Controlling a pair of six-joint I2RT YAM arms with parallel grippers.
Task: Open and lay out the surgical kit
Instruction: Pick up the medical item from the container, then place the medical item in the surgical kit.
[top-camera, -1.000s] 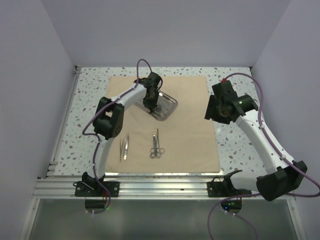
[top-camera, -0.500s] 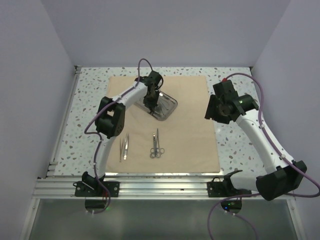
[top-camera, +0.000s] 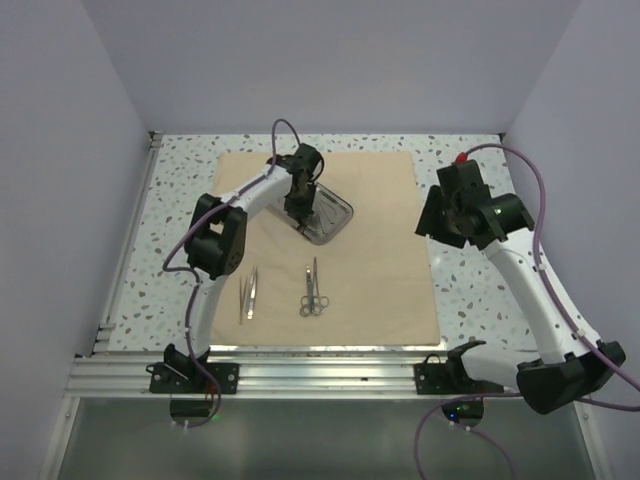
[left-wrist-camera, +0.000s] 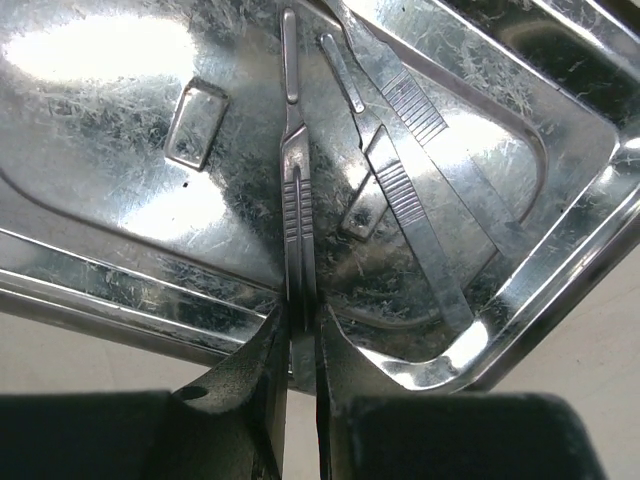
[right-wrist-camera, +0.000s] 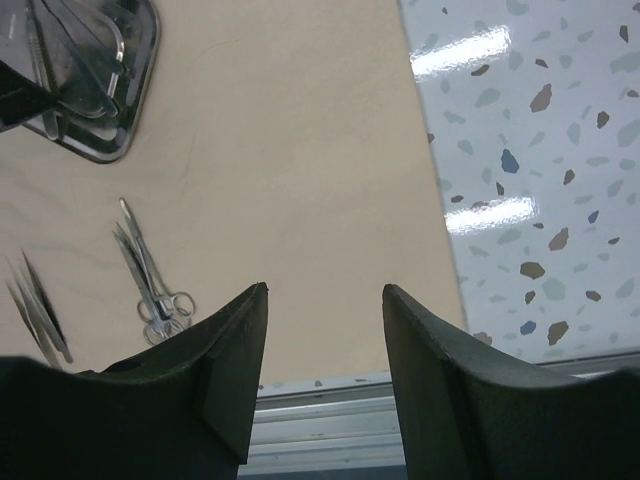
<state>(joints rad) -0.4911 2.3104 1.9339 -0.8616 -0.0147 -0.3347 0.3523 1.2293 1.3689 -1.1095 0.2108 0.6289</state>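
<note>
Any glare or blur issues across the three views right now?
Left wrist: hard glare blows out the steel tray top left; the slim handle in the left claw is sharp. Right wrist: two light streaks on the table, right claw dark. Top external: even, no blur.

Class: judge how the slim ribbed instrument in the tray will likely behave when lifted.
Probably stiff: the slim ribbed instrument looks like straight, solid metal. Likely slippery, being polished, though its ribs may help the left tool hold it. Pinched at one end, it might pivot and scrape the tray.
</note>
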